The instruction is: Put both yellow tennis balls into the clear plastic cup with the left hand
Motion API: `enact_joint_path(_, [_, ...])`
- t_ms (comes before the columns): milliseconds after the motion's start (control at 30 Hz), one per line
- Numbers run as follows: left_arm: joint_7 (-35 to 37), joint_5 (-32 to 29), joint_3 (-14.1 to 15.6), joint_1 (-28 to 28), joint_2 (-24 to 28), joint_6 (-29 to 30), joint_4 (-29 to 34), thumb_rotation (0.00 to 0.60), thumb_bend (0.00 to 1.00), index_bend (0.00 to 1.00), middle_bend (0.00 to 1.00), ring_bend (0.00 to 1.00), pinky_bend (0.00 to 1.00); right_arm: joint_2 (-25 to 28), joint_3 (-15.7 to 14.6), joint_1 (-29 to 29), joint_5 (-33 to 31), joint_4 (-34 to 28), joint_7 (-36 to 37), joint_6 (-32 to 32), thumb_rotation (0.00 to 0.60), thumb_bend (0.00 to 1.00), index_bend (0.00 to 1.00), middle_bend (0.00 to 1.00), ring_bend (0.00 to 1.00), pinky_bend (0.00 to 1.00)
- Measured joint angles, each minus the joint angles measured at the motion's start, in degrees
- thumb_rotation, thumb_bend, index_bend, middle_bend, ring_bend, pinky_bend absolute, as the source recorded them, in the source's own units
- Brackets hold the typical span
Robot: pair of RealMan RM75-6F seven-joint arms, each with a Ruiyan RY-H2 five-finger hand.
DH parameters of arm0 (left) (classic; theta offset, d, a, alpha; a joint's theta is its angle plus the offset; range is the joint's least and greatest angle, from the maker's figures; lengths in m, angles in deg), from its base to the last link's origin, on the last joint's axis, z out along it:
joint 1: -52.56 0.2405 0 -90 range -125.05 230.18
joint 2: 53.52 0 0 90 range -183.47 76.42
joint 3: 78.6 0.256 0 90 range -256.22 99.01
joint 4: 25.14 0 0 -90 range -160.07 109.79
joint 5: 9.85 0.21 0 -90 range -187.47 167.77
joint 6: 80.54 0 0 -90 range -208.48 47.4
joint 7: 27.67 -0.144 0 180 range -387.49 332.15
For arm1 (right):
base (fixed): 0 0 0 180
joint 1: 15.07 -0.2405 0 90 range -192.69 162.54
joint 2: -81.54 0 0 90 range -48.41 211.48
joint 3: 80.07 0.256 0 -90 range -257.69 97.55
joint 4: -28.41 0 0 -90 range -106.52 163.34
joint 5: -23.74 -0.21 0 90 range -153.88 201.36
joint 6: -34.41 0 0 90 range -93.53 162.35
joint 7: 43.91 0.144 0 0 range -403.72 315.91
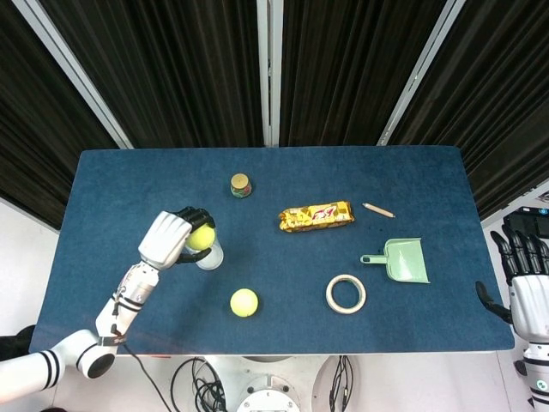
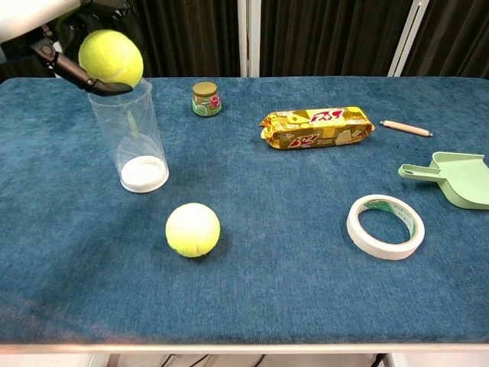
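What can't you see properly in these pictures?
- The left hand: the chest view cuts most of it off at the top left edge.
- The cup: in the head view, the hand and the held ball cover most of it.
- The jar: its label is too small to read in both views.
- The right hand: cut by the head view's right edge; absent from the chest view.

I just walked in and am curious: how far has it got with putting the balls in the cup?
Nothing is in the clear plastic cup yet. The left hand holds one tennis ball right over the cup's mouth, about to drop it. The second tennis ball lies on the table, untouched, waiting for pickup.
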Motion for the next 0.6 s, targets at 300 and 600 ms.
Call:
enact_joint_path(300, [2.34,0.73,0.51,0.1,0.83,1.16,0.22,0.6,0.26,0.2,0.18,0.14,0.42,-0.12,0.0,0.03,-0.29,0.38,0.27,-0.26,0.6,0.27,0.0,0.0,0.0,0.0])
enact_joint_path(600, [2.5,2.43,1.88,1.01,2.36,2.81,3.52,0.6,0.26,0.22,0.18,0.14,0.4,-0.41,-0.09,-0.1,-0.57,0.6,0.05,-0.83,0.6,0.27,0.0,0.0,0.0,0.0])
